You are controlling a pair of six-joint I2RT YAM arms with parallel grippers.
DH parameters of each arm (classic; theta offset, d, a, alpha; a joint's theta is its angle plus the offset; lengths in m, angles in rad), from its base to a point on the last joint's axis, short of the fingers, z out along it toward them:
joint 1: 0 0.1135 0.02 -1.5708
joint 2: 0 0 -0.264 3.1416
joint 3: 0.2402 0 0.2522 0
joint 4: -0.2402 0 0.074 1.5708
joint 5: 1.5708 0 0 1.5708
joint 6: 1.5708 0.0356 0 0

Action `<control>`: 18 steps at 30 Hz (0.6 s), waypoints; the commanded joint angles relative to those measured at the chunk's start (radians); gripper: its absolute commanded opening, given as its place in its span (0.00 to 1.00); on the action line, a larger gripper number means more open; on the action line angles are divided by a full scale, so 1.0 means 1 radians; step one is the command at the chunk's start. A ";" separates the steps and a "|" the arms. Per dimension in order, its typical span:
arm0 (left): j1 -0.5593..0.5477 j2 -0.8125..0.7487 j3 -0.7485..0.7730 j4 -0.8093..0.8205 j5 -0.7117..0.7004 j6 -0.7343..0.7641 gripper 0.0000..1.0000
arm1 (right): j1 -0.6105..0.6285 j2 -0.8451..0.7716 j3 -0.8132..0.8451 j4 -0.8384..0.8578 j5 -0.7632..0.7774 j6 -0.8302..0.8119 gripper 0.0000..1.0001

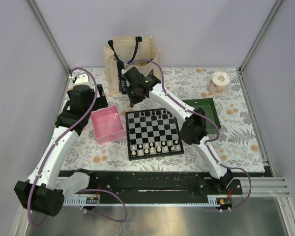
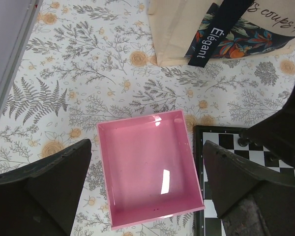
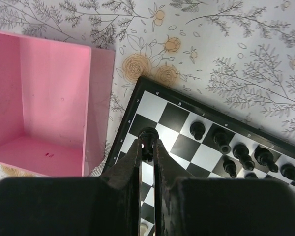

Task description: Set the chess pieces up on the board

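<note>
Above board (image 3: pixel 174 118) corner, right end effector (image 3: pixel 147 145) pinching black piece (image 3: pixel 148 133), base hidden, left end effector (image 2: pixel 147 147) spread wide

My right gripper (image 3: pixel 147 145) is matt black plastic with a slightly grainy face, the pinched chess piece (image 3: pixel 148 133) glossy black plastic, board (image 3: pixel 174 117) smooth with a satin sheen, pink tray (image 2: pixel 147 167) glossy moulded plastic, tote bag (image 1: pixel 150 56) coarse beige cloth, table cover (image 2: pixel 88 73) matt floral print.
</note>
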 commanded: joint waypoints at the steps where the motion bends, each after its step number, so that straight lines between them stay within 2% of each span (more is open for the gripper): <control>1: 0.000 -0.014 -0.006 0.050 -0.036 -0.010 0.99 | 0.024 0.029 0.057 0.051 -0.051 -0.030 0.06; 18: 0.000 -0.031 -0.013 0.050 -0.059 -0.030 0.99 | 0.040 0.081 0.054 0.063 -0.054 -0.049 0.05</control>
